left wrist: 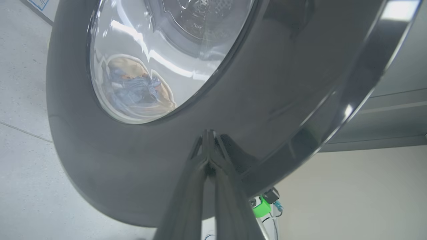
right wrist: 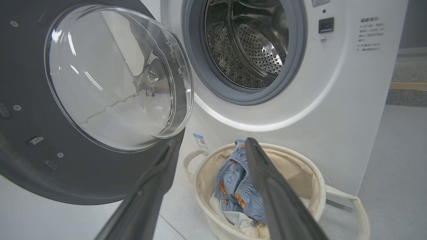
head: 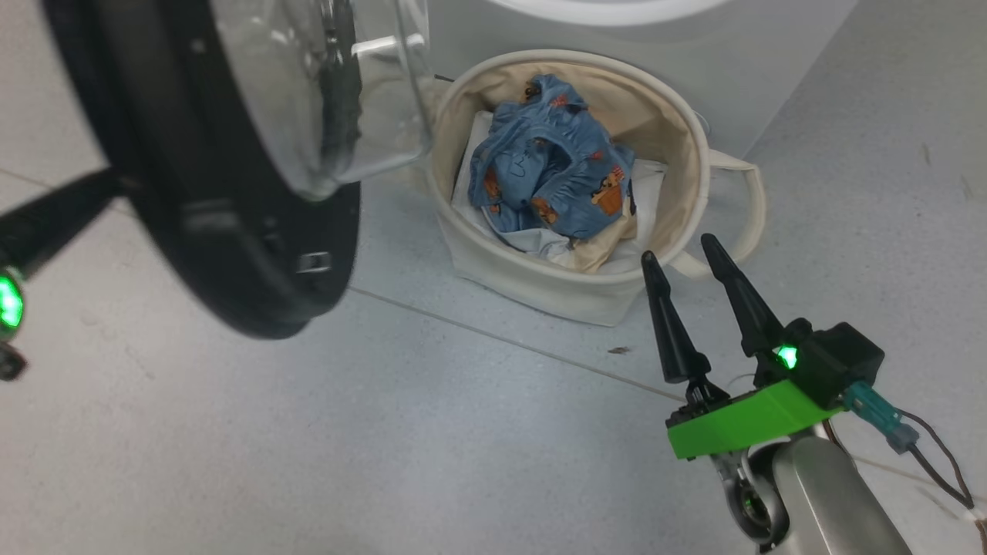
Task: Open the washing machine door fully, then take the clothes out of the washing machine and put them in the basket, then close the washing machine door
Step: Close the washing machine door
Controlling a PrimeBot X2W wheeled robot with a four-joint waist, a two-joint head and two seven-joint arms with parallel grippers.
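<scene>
Left wrist view: left gripper (left wrist: 208, 135), clenched empty, is pressing its tips on the washing machine door (left wrist: 293, 76); door-closing is calling for a steady push. Right gripper (head: 678, 248) is hanging released.

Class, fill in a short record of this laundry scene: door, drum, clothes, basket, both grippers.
washing machine door: open
drum: no clothes seen inside
clothes: crumpled in the basket
basket: on the floor before the washing machine
left gripper: shut, tips at the door's outer rim
right gripper: open, empty, near the basket
</scene>
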